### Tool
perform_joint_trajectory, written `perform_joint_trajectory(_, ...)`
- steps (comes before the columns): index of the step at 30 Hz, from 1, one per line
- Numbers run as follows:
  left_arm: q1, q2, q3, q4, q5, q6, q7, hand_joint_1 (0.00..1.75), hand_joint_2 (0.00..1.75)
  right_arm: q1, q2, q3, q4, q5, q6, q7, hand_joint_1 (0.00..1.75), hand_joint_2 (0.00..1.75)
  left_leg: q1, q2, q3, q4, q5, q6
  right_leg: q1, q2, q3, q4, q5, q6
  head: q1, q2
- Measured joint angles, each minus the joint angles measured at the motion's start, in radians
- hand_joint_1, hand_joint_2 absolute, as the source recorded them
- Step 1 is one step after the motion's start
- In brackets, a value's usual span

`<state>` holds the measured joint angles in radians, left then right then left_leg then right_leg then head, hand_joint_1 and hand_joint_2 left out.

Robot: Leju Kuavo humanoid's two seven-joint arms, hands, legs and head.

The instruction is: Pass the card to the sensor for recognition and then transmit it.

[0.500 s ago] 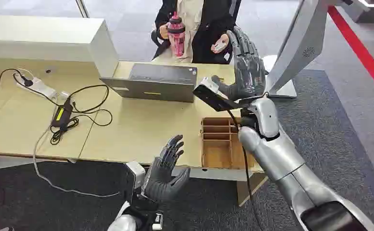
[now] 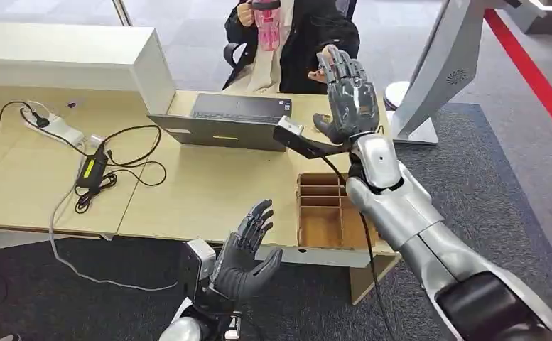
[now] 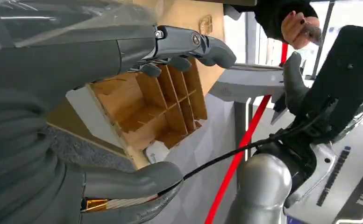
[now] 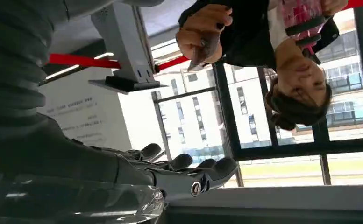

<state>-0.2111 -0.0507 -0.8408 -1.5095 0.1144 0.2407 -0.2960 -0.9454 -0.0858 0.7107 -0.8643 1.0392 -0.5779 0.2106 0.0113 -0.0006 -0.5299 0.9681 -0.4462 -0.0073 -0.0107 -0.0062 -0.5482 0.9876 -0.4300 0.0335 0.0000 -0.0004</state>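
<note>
two hands empty, fingers spread. right hand [image 2: 346, 99] raised at 12 o'clock over the desk [image 2: 187, 192]; card [image 4: 202, 49] sits in the person's hand [image 4: 202, 30] just beyond, long axis unclear. left hand [image 2: 248, 252] low, well apart; right arm nearer.

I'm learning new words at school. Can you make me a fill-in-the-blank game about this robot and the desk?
1. The person behind the desk lifts a ____ bottle.
2. The robot's right hand is raised with its fingers ____.
3. The wooden box with compartments sits on the desk in front of the ____ arm.
4. The grey ____ lies on the desk, left of the right hand.

Missing words: pink; spread apart; right; laptop
</note>
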Motion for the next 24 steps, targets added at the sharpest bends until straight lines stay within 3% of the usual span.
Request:
perform_joint_trajectory(10,0.007,0.003,0.0,0.0,-0.001,0.005,0.0,0.0,1.75,-0.068,0.029,0.051,0.197,0.042,0.038,0.082,0.0,1.75,0.0,0.0,0.0,0.0,0.0,0.0,0.0,0.0,-0.001,0.0,0.0,0.0,0.0,0.0)
perform_joint_trajectory(24,0.019,0.005,0.0,0.0,-0.006,-0.005,0.003,0.0,1.75,-0.093,0.027,0.064,0.318,-0.026,0.032,0.088,0.0,1.75,0.0,0.0,0.0,0.001,0.0,0.0,0.0,0.0,-0.001,0.0,0.0,0.0,0.0,0.0)
